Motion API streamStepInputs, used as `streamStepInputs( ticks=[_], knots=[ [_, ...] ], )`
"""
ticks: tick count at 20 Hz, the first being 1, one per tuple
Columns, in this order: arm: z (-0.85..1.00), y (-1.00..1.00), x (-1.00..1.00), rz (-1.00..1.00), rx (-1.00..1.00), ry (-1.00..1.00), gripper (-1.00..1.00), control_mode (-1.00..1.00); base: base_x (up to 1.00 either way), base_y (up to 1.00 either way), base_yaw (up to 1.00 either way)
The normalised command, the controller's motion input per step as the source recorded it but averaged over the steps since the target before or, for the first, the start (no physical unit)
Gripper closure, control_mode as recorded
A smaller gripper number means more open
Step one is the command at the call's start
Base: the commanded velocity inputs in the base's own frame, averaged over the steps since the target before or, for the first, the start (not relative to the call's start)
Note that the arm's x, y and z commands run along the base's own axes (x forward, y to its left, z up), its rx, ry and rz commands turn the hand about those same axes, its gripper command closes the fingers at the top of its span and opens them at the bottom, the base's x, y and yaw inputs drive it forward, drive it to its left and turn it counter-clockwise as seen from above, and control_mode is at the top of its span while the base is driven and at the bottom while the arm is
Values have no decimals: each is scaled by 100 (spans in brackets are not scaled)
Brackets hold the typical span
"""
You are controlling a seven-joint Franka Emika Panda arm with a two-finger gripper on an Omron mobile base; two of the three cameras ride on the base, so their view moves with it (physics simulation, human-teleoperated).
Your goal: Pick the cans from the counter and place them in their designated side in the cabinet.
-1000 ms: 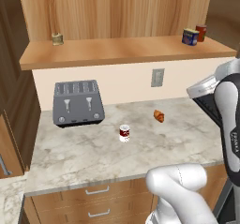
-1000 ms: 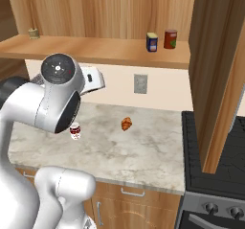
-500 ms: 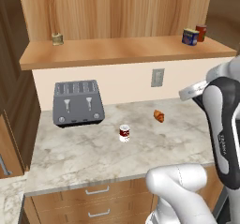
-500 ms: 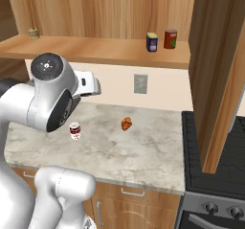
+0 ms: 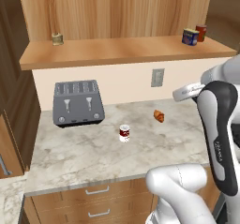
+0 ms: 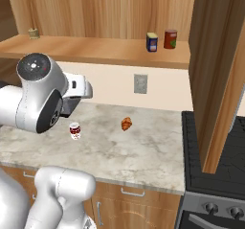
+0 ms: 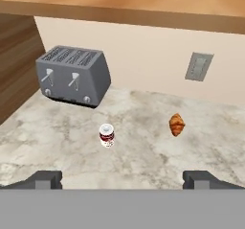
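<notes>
The red-and-white can [image 5: 124, 133] [image 6: 74, 130] [image 7: 106, 135] stands upright on the marbled counter [image 5: 84, 157] [image 6: 143, 151] [image 7: 143, 156], in front of the toaster. On the right end of the cabinet shelf [image 5: 117, 49] [image 6: 86, 48] the dark blue can with the yellow label [image 5: 190, 37] [image 6: 152, 42] stands beside a dark red can [image 5: 201, 33] [image 6: 170, 39]. My gripper [image 7: 122, 180] is open and holds nothing. It hovers well above the counter, aimed down at the red-and-white can, whose pale lid shows ahead of the fingertips [image 7: 48, 179].
A grey toaster [image 5: 78, 102] [image 7: 72, 74] sits at the counter's back left. A croissant [image 5: 159, 115] [image 6: 126, 123] [image 7: 176, 124] lies right of the can, below a wall outlet [image 5: 158, 77] [image 6: 140, 84]. An olive-tan can [image 5: 57, 39] [image 6: 33, 33] stands on the shelf's left end. A stove [image 6: 215, 175] borders the counter's right.
My arm has swung a little to the left and the hand has shifted with it, away from the shelf's right end. Neither can has moved.
</notes>
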Motion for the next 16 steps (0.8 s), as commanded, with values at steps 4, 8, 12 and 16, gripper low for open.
streamStepInputs(
  ticks=[4, 8, 12, 16],
  knots=[
    [-21, 37, -10, -7, 0, 4, -100, -100, 0, 0, 0],
    [-23, 41, -2, -5, 2, 4, -100, -100, 0, 0, 0],
    [-23, 26, -2, -3, 4, 3, -100, -100, 0, 0, 0],
    [-12, 15, 0, -1, 3, 0, -100, -100, 0, 0, 0]
  ],
)
